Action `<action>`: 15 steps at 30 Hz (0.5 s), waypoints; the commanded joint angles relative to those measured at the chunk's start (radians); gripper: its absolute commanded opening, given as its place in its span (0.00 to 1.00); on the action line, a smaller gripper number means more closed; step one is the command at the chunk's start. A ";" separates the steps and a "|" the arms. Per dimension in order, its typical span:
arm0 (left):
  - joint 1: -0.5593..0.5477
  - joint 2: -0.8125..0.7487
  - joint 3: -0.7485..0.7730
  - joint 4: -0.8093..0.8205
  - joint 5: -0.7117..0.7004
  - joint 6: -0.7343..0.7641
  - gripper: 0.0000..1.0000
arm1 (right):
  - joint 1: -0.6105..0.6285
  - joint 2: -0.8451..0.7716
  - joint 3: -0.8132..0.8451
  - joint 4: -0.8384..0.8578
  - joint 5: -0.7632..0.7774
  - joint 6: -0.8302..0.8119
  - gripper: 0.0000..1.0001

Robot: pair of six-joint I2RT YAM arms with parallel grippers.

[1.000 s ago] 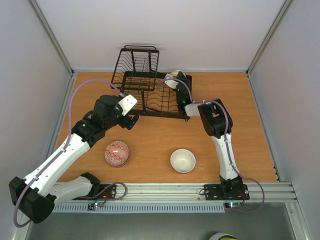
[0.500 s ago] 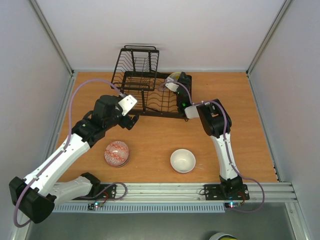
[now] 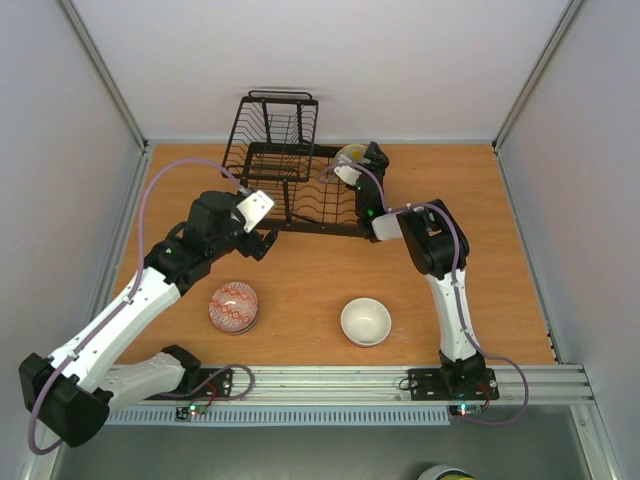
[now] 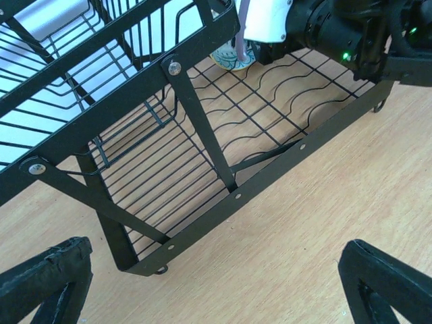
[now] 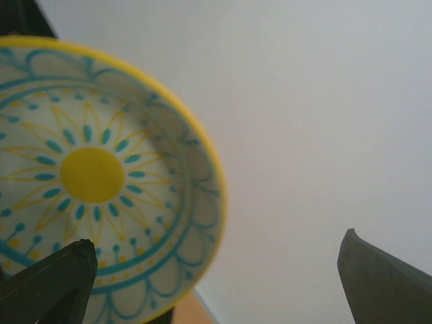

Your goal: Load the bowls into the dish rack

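The black wire dish rack (image 3: 275,165) stands at the back of the table. A cream bowl with teal pattern and yellow centre (image 3: 347,153) stands on edge at the rack's right end; up close this bowl (image 5: 94,175) fills the left of the right wrist view. My right gripper (image 3: 359,161) is open around it, one finger (image 5: 47,283) below its rim, the other far to the right. A red patterned bowl (image 3: 233,306) and a pale plain bowl (image 3: 365,321) sit on the table in front. My left gripper (image 3: 262,240) hangs open and empty by the rack's front rail (image 4: 270,175).
White walls close in the table on three sides, and the rack's raised basket (image 3: 280,120) leans at the back wall. The right arm (image 4: 324,27) reaches over the rack's floor. Bare wood (image 3: 480,230) lies right of the rack.
My right gripper has gone from shut to wide open around the cream bowl, which already stood in the rack. The left arm has not moved.
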 commanded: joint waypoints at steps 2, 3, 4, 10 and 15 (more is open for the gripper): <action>0.007 -0.018 -0.011 0.051 0.012 0.013 0.99 | 0.031 -0.193 -0.050 0.008 -0.002 0.102 0.99; 0.007 -0.019 -0.011 0.050 0.013 0.013 0.99 | 0.034 -0.224 -0.059 0.001 0.007 0.114 0.99; 0.007 -0.020 -0.011 0.049 0.016 0.013 0.99 | 0.039 -0.259 -0.067 -0.005 0.021 0.122 0.99; 0.007 -0.010 0.005 0.019 0.054 0.006 0.99 | 0.103 -0.424 0.017 -0.236 0.435 0.145 0.99; 0.007 0.010 0.010 0.014 0.084 -0.007 0.99 | 0.147 -0.654 0.082 -1.303 0.475 0.867 0.85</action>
